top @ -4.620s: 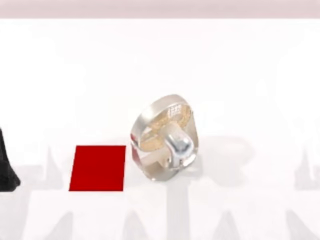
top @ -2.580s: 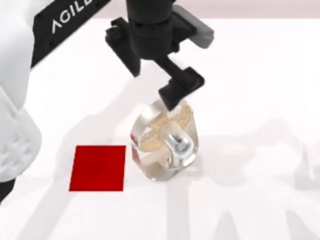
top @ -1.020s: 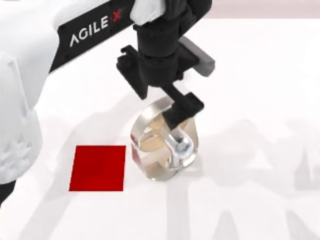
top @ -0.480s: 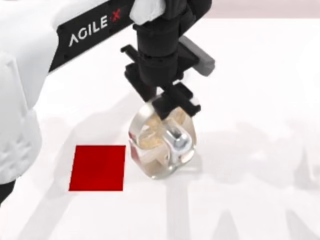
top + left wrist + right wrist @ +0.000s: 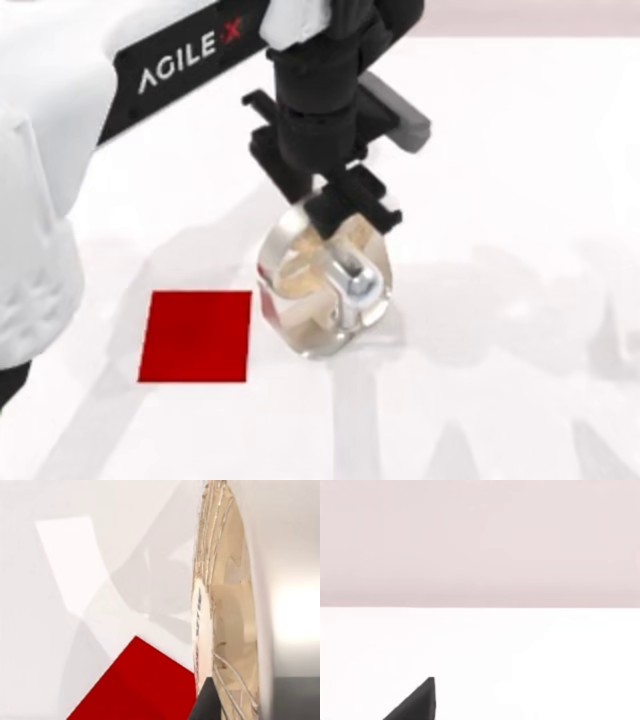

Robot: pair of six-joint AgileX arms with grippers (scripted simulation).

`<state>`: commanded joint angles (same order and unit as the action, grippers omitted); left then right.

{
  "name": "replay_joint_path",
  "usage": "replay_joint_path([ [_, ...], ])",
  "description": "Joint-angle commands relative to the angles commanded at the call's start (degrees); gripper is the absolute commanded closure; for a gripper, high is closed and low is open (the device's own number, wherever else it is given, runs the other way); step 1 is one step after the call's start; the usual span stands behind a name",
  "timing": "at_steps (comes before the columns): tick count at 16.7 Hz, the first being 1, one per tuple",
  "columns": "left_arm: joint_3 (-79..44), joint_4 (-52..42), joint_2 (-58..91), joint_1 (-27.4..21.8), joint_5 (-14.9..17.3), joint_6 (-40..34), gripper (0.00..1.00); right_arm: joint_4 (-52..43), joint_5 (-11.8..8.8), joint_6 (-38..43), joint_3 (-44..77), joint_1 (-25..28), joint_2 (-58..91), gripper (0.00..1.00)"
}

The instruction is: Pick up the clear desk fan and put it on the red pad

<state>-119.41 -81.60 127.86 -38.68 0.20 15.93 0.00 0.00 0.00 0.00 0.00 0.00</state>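
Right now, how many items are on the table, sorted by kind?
Clear desk fan: 1, upright, with the left tool closed on its upper rim.
Red pad: 1, flat, to the fan's left, nothing on it.
Total: 2.

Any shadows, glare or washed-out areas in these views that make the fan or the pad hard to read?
Top view: soft grey arm shadows cross the white table; the clear desk fan shows a bright glint on its silver hub, and the red pad reads cleanly. Left wrist view: the fan fills the frame edge-on, with a washed-out patch beside it. Right wrist view: almost featureless pale table and wall.
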Motion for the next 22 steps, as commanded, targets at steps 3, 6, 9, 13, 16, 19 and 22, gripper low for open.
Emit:
replay_joint_path([
  [3,-0.20,-0.19,0.06,0.06,-0.02,0.10,1.00,0.00,0.00,0.00,0.00,0.00,0.00,0.00],
  [6,-4.39,-3.67,1.08,0.30,-0.05,0.07,1.00,0.00,0.00,0.00,0.00,0.00,0.00,0.00],
  [9,-12.61,-9.38,2.62,0.74,-0.06,0.01,1.00,0.00,0.00,0.00,0.00,0.00,0.00,0.00],
  [13,-17.98,-14.20,3.79,1.11,0.01,0.02,1.00,0.00,0.00,0.00,0.00,0.00,0.00,0.00],
  [16,-17.88,-14.07,3.52,0.78,-0.03,0.11,1.00,0.00,0.00,0.00,0.00,0.00,0.00,0.00],
  [19,-17.07,-14.49,3.16,0.82,-0.46,-1.64,1.00,0.00,0.00,0.00,0.00,0.00,0.00,0.00],
  [22,-13.90,-15.55,1.41,1.25,-1.87,-8.84,1.00,0.00,0.00,0.00,0.00,0.00,0.00,0.00],
])
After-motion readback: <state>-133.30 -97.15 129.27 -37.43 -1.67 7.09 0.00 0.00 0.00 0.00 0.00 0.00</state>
